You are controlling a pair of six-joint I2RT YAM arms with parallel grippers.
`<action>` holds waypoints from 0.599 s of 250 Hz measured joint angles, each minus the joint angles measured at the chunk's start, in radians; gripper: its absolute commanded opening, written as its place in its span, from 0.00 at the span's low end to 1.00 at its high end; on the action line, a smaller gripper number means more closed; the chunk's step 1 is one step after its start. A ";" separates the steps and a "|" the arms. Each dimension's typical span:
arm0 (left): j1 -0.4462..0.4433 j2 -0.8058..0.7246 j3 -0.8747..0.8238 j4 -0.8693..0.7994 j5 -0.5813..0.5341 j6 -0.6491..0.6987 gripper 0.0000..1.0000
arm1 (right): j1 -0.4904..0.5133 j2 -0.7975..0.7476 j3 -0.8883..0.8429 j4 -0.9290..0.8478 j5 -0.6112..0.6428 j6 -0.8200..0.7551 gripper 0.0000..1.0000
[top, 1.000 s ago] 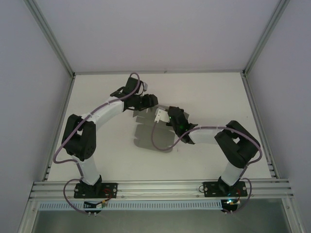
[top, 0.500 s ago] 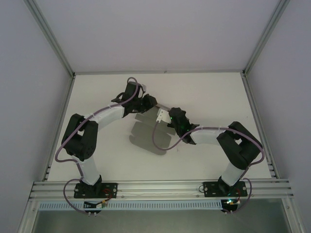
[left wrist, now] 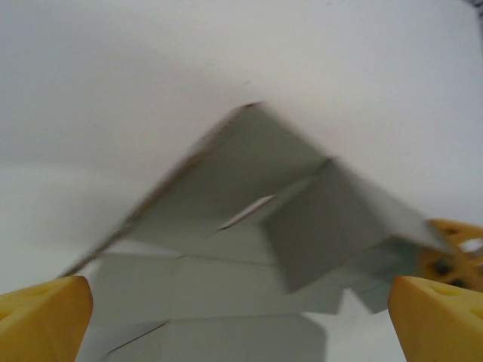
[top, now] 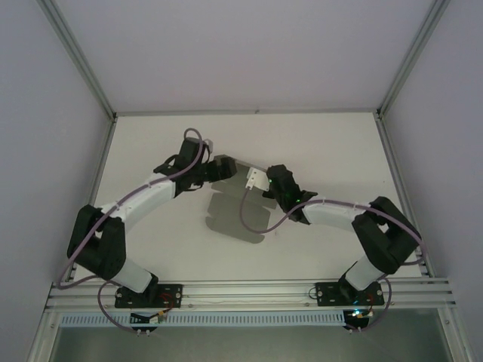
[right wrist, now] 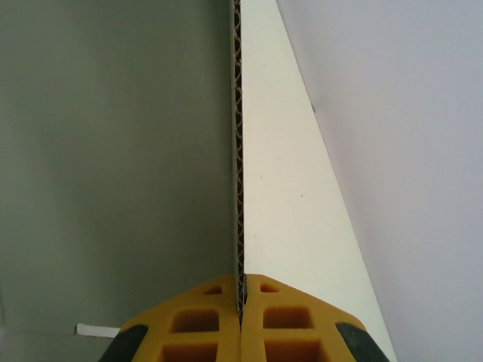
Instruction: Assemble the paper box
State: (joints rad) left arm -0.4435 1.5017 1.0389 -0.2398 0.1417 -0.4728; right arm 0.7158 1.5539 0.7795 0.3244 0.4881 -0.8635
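I have the right gripper point(right wrist: 241, 303) clenched on a panel edge of the paper box point(left wrist: 249, 249), mid-table between the arms; the left gripper point(left wrist: 241, 320) is released, fingers wide either side. A few flaps stand up, no closed box yet; I judge most folding is left.

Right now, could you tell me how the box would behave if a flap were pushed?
Probably fairly stiff: the box shows a corrugated edge and runs straight out of the shut right gripper without sagging. Likely light, being a thin sheet. A pushed flap would probably hinge at its crease rather than bend, since several stand folded along clean lines.
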 measured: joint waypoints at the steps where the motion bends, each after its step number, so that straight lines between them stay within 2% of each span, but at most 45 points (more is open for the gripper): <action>1: 0.002 -0.001 -0.003 0.000 -0.001 0.001 1.00 | -0.001 -0.002 0.000 -0.003 -0.002 0.001 0.05; 41: 0.060 -0.040 -0.105 -0.034 -0.069 0.030 1.00 | -0.022 -0.049 0.000 -0.080 -0.054 0.038 0.05; 62: 0.084 -0.066 -0.158 -0.013 -0.072 0.042 0.94 | -0.029 -0.050 0.002 -0.118 -0.063 0.053 0.05; 84: 0.096 -0.088 -0.207 0.052 -0.018 0.055 0.85 | -0.029 -0.048 0.005 -0.148 -0.068 0.073 0.05; 113: 0.095 -0.078 -0.245 0.154 0.078 0.080 0.68 | -0.029 -0.043 0.014 -0.171 -0.085 0.105 0.04; 150: 0.095 -0.022 -0.245 0.261 0.174 0.080 0.56 | -0.043 -0.042 0.029 -0.201 -0.109 0.145 0.04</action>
State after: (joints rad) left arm -0.3481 1.4796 0.7944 0.0216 0.3157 -0.3927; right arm 0.6731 1.5120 0.8082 0.1230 0.3786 -0.7189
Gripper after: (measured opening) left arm 0.606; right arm 0.049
